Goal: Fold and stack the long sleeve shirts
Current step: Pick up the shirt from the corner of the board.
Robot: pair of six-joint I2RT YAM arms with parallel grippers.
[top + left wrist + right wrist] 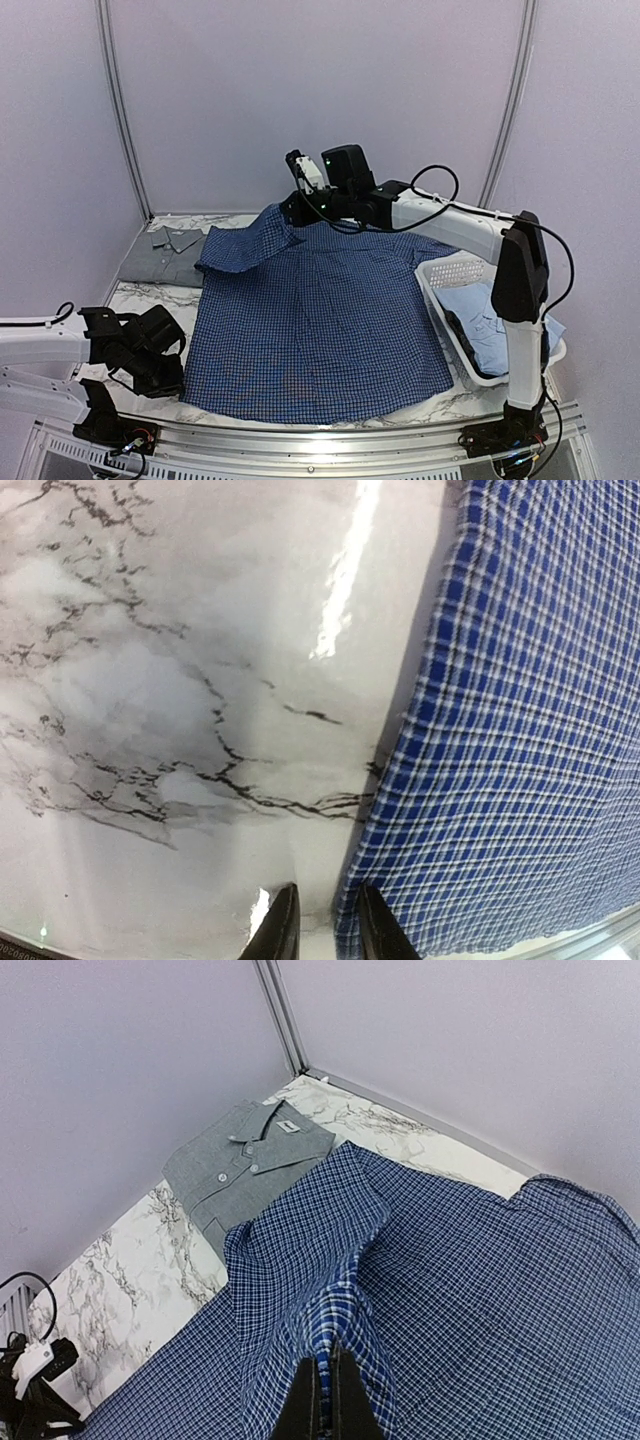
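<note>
The check shirt (310, 320) lies spread out on the table (140, 295), in the middle of the top view. The right gripper (323, 1360) is at the upper centre of that view, over the upper edge of this shirt. It is fully closed on a fold of the checked cloth, and the cloth rises up to its fingers. The left gripper (327, 895) is low at the lower left, just at the left edge of the check shirt. Its jaws stand only a little apart, and the edge of the shirt lies in the gap; I cannot tell if they pinch it. The grey shirt (175, 250) lies folded at the upper left of the table, with one corner under the check shirt. The light blue shirt (485, 315) is in the white basket (455, 270) at the right.
</note>
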